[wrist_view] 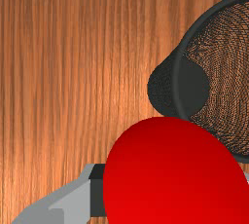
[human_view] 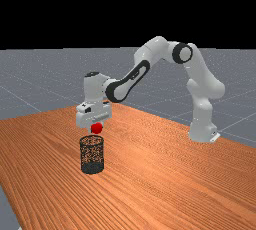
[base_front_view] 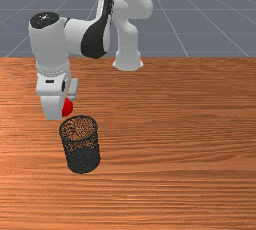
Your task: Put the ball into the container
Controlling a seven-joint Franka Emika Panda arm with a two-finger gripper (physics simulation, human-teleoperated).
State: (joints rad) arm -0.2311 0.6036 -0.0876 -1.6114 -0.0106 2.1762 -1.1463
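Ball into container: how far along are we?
Done: the ball looks picked up, off the table and higher than the container's rim in the far view. In hand: the gripper is shut on it, near the rim but apparently not centred over the opening in the wrist view. Left: line up over the opening, then release. Past the halfway mark, I'd say.

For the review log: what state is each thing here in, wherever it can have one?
Red ball: held off the table, outside the container.
Black mesh cylindrical container: upright, open-topped, empty.
Gripper: shut on the ball.
White and grey robot arm: bent, reaching out over the table.
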